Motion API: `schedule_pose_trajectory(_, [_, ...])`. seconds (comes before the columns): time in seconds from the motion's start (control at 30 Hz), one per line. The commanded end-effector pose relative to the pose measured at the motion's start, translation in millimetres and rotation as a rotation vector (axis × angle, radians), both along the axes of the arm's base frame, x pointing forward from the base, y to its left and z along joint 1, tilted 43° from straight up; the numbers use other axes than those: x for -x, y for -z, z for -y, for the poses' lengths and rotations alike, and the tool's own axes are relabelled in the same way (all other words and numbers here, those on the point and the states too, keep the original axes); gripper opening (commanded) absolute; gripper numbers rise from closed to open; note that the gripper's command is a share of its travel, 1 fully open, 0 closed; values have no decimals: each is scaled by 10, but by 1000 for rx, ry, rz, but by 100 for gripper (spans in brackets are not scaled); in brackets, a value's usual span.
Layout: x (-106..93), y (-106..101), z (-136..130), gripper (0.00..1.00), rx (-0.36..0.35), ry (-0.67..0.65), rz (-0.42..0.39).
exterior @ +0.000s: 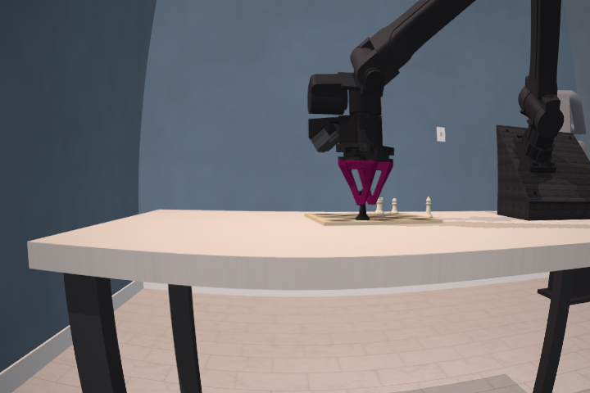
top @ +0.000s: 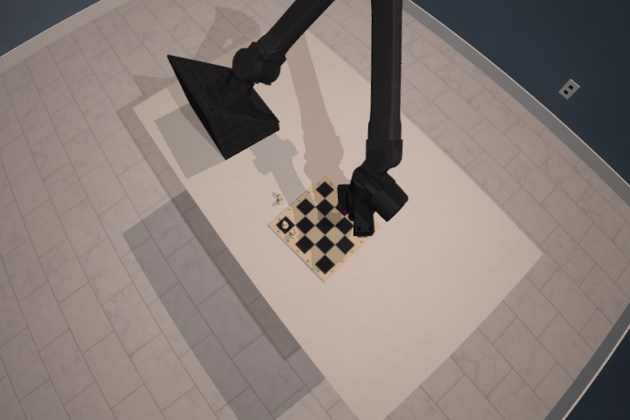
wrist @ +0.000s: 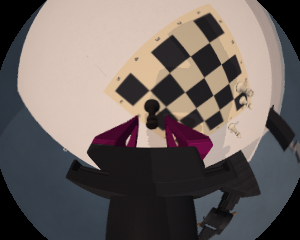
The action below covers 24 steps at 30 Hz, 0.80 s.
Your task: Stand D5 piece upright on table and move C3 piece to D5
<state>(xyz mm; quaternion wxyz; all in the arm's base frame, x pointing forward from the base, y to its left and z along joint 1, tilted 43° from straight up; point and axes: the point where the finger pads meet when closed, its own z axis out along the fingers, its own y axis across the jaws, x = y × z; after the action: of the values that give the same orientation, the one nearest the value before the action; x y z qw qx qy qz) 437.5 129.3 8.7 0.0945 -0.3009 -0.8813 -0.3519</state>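
The chessboard (top: 323, 227) lies in the middle of the table and also shows in the side view (exterior: 374, 218) and the wrist view (wrist: 186, 70). A black piece (exterior: 362, 213) stands upright on a square near the board's edge, and the wrist view (wrist: 150, 112) shows it right in front of the fingers. My gripper (exterior: 367, 202) with magenta fingers hangs straight over it. The fingers stand apart on either side of the piece's top, so the gripper is open. From above, the wrist hides the piece, and only a bit of magenta of the gripper (top: 344, 212) shows.
Two white pieces (top: 285, 224) (top: 293, 234) stand on a corner square of the board and the square next to it. One white piece (top: 277, 199) stands upright on the table just off the board. The arm's dark wedge-shaped base (top: 227, 108) sits behind the board.
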Motion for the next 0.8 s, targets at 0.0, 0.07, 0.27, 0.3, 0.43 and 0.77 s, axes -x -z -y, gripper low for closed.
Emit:
schedule_pose_trajectory(0.0, [-216, -56, 68, 40, 3, 13, 35])
schedule_pose_trajectory(0.07, [-204, -60, 106, 40, 3, 16, 28])
schedule_pose_trajectory(0.27, [-233, -318, 231, 40, 3, 20, 62])
schedule_pose_trajectory(0.3, [-231, -352, 260, 40, 2, 20, 63])
schedule_pose_trajectory(0.43, [-225, -427, 326, 40, 2, 20, 63])
schedule_pose_trajectory(0.77, [-190, -813, 679, 40, 7, 20, 68])
